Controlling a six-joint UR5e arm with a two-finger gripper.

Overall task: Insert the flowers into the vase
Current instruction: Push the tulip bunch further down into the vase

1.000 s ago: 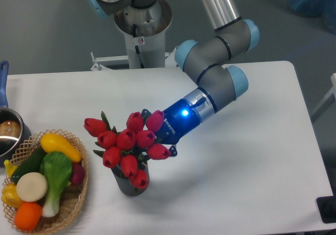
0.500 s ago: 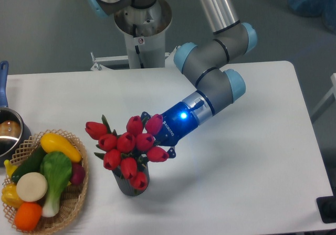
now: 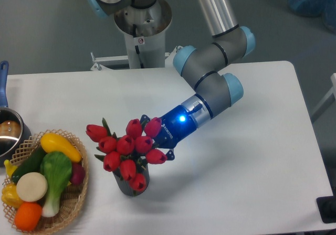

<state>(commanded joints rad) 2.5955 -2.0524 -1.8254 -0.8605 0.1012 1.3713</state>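
Note:
The flowers, a bunch of red tulip buds with green leaves, stand with their stems down in the vase, a small dark grey ribbed cylinder at the table's front left of centre. The buds lean over and hide the vase's mouth. My gripper reaches in from the right at bud height, its blue-lit wrist sloping down towards the bunch. Its fingertips are buried among the buds and the jaws appear shut on the bunch.
A wicker basket of toy vegetables sits at the front left, close to the vase. A metal pot with a blue handle is at the left edge. The arm's base stands behind the table.
The gripper and the bunch have sunk slightly together, down and a little left, so the stems sit deeper in the vase. The vase has stayed in place.

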